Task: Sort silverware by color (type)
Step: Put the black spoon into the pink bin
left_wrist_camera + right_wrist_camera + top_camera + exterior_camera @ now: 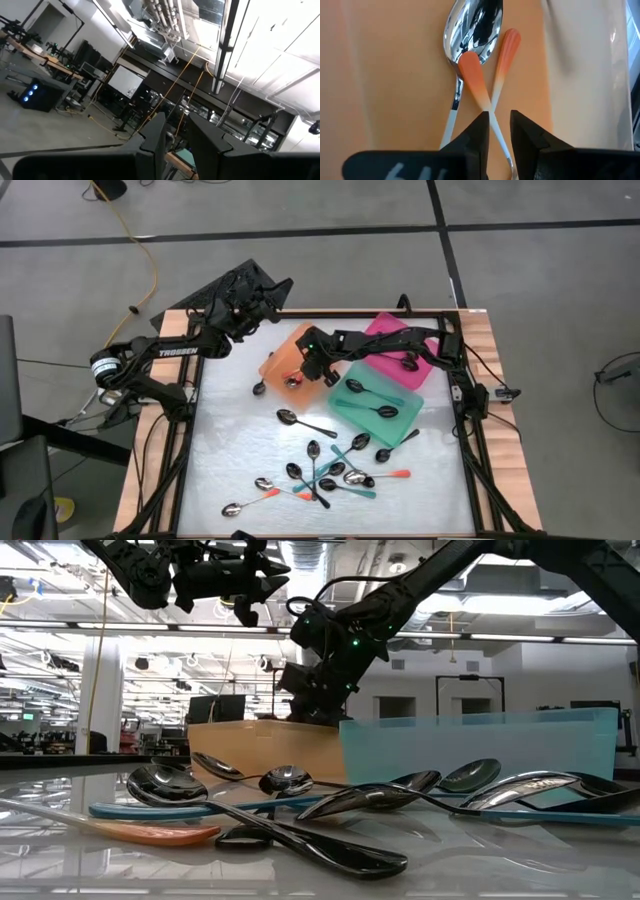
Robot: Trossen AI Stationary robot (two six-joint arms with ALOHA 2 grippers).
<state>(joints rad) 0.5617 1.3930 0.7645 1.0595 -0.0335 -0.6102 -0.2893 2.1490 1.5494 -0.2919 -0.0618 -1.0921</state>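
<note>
My right gripper (496, 127) hangs open over the orange tray (283, 352), pointing down at a slant. In the tray lie orange-handled spoons: a shiny bowl (472, 30) and two crossed handles (490, 102). One handle's pale part (499, 137) runs between my fingertips without touching them. More silverware lies heaped near the table's front edge (330, 472), and two dark spoons (375, 402) lie in the teal tray. My left gripper (268, 292) waits raised at the far left, open and holding nothing.
A pink tray (392, 332) sits at the far right beside the teal tray (345, 408). A black spoon (300, 420) and another small spoon (260, 387) lie singly on the white mat between the trays and the heap.
</note>
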